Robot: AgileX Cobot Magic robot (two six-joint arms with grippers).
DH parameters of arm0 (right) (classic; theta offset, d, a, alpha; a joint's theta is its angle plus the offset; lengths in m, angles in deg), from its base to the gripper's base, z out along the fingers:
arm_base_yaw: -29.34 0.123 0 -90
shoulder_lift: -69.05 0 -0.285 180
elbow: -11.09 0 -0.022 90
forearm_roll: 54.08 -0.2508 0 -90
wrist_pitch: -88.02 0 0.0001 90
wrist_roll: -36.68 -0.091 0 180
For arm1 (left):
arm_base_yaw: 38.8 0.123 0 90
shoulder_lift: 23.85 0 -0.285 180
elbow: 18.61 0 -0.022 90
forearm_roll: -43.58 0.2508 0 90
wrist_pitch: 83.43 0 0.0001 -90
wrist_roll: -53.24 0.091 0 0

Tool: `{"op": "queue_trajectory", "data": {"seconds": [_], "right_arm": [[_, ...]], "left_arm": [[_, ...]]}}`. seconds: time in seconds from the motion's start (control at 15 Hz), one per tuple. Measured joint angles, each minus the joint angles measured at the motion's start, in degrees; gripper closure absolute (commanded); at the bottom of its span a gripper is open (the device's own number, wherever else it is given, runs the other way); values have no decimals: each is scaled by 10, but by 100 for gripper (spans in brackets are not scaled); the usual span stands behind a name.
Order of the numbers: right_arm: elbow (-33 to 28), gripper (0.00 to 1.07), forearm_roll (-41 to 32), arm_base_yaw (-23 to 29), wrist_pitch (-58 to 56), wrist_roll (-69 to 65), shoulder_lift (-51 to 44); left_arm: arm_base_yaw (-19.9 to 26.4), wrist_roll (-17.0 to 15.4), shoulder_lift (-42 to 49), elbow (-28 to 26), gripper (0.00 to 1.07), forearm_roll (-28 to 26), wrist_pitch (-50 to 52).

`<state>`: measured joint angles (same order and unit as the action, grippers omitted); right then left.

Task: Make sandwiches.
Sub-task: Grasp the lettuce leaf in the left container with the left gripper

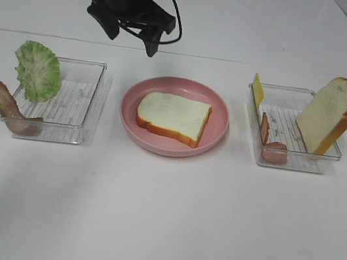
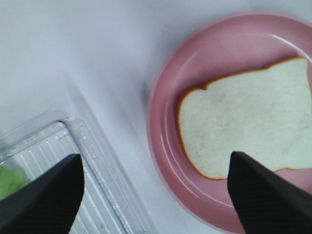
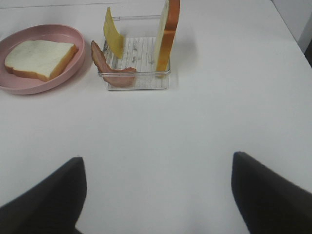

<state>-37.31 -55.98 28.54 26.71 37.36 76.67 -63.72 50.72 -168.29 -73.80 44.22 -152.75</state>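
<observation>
Pink plate [image 1: 133,94] holds one bread slice [image 1: 173,117], lying flat at its centre.
Left gripper [image 1: 133,39] hovers above the plate's left rim, jaws wide apart, empty; right gripper [image 3: 156,170], likewise spread, hangs well off the plate's near right.

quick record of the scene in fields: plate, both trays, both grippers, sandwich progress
plate: pink plate, centre, holds flat bread slice, nothing stacked on it
left tray: left tray with lettuce propped at its left side and left bacon strip draped over its front-left corner
right tray: right tray with cheese slice, right bacon strip, upright bread slice leaning
left gripper: left gripper open, empty, above the tray-plate gap
right gripper: right gripper open, empty, over table
progress: base slice only
</observation>
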Motion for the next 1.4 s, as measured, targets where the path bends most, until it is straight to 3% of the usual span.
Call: {"op": "queue_trajectory", "data": {"seconds": [0.07, 0.27, 0.6, 1.0, 1.27, 1.4], "right_arm": [[0, 30, 0, 0, 0, 0, 0], [0, 30, 0, 0, 0, 0, 0], [0, 30, 0, 0, 0, 0, 0], [0, 30, 0, 0, 0, 0, 0], [0, 30, 0, 0, 0, 0, 0], [0, 30, 0, 0, 0, 0, 0]], "left_arm": [[22, -29, 26, 0, 30, 4, -1], [65, -48, 56, 0, 30, 1, -1], [126, -51, 66, 8, 30, -2, -1], [196, -45, 66, 104, 30, -2, -3], [211, -45, 59, 130, 30, -1, -5], [202, -43, 25, 131, 38, -3, -5]]}}
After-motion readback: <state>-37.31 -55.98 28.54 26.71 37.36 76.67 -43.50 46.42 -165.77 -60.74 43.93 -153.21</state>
